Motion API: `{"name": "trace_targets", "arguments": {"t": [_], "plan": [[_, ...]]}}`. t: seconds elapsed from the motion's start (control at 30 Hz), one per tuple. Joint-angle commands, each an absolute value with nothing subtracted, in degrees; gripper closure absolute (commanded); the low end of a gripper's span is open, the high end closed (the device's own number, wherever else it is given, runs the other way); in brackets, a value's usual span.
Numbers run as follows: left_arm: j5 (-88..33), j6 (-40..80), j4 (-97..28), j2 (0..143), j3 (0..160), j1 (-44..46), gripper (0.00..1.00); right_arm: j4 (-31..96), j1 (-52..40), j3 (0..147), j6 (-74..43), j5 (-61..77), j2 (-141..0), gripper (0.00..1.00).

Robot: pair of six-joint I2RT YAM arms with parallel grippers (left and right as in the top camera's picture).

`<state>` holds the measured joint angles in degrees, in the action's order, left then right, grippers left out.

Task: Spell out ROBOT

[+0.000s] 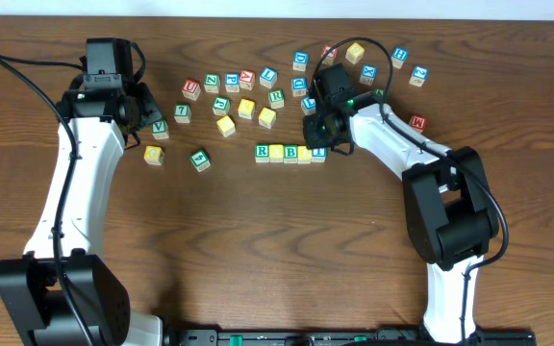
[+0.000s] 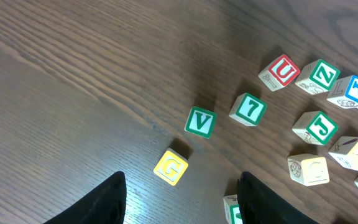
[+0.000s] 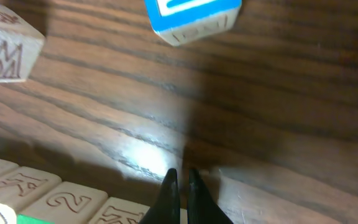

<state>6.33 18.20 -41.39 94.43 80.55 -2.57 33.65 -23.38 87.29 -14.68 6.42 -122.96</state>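
Hanging beside the block row, right pincer clenched (left pincer partly open)

The table was dark brown wood with a streaked grain. The left arm and right arm were white with black joints. The left claw and right claw were black. The V block and 7 block were green with white characters, the G block yellow, the U block red-framed and the P block blue. The R block was green.
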Motion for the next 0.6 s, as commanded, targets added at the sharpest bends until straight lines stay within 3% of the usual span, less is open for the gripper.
{"name": "trace_targets", "arguments": {"t": [0.0,0.57], "plan": [[6.48,18.96,-41.50,94.52,80.86,-2.76,0.44,34.30,-23.35,88.31,-15.33,6.13,-123.11,0.99],[6.46,18.96,-41.50,94.52,80.86,-2.76,0.44,32.73,-23.33,88.31,-12.56,6.39,-123.11,0.99]]}}
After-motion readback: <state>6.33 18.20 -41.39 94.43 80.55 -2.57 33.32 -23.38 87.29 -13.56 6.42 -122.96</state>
